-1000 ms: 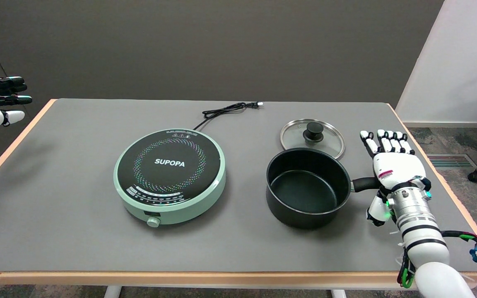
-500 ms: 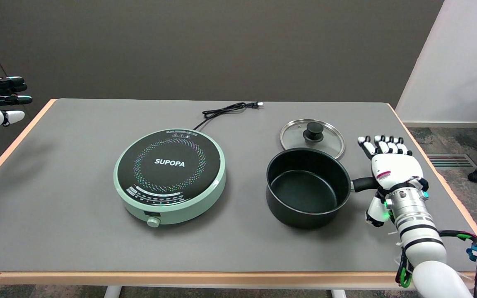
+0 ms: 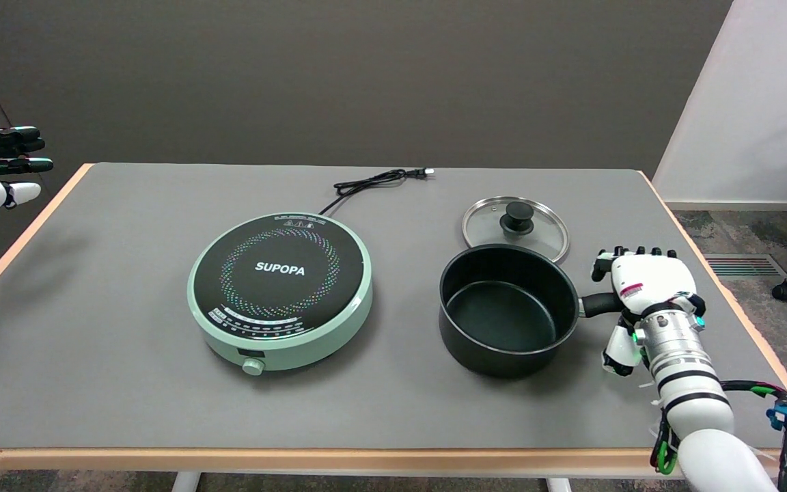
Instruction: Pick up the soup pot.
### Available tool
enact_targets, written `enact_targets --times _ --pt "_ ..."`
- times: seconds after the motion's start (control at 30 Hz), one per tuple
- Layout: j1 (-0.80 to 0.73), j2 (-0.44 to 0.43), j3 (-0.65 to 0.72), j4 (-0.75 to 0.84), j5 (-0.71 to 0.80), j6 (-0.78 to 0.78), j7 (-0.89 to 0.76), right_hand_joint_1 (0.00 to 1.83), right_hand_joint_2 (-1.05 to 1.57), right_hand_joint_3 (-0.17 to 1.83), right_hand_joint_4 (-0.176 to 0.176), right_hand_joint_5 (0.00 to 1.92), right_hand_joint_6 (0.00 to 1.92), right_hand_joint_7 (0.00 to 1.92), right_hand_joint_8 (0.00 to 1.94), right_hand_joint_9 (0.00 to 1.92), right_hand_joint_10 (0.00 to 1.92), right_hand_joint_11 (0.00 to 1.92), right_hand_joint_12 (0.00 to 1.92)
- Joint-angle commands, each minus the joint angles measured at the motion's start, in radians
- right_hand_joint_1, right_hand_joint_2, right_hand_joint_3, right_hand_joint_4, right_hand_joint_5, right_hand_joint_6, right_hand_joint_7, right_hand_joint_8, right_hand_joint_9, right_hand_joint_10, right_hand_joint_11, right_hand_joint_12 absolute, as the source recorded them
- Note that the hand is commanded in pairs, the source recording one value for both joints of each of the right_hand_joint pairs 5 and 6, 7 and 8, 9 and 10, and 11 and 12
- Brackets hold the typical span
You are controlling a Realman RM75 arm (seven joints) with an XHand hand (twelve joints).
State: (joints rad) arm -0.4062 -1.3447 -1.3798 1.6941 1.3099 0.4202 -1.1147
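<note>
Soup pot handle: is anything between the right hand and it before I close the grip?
Nothing visible is. The right hand sits directly over the soup pot handle, fingers curling down around it. The lid lies apart, behind the pot, out of the way.

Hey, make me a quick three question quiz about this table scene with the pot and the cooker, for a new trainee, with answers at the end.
1. True or false: the glass lid sits on the soup pot.
2. Multiple choice: the right hand is over which part of the pot? A) the rim B) the handle C) the inside
3. Short answer: what brand word is printed on the green induction cooker?

Key
1. False. The lid lies flat on the table just behind the open pot.
2. B. The hand is over the handle with its fingers curling down, and the pot rests on the table.
3. SUPOPA.
</note>
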Motion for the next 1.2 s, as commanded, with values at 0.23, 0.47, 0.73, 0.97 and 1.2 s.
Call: enact_targets --times 0.23,0.47,0.73,0.97,1.2 --pt "0.018 0.010 0.006 -0.022 0.003 -0.002 0.000 1.30 -0.79 1.83 0.062 0.93 0.93 0.93 0.93 0.93 0.93 0.93 0.93" --pt "0.031 0.017 0.002 -0.038 0.002 -0.001 0.004 1.28 -0.67 1.83 0.022 1.04 1.04 1.04 1.04 1.04 1.04 1.04 1.04" --pt "0.043 0.025 -0.001 -0.056 0.003 -0.002 0.008 1.29 -0.27 1.81 -0.051 1.23 1.23 1.23 1.23 1.23 1.23 1.23 1.23" --pt "0.052 0.032 -0.002 -0.064 0.003 -0.002 0.008 1.30 0.08 1.32 -0.105 1.42 1.42 1.42 1.42 1.42 1.42 1.42 1.42" --pt "0.053 0.032 -0.005 -0.061 0.003 -0.001 0.008 1.31 0.11 1.26 -0.109 1.46 1.46 1.46 1.46 1.46 1.46 1.46 1.46"
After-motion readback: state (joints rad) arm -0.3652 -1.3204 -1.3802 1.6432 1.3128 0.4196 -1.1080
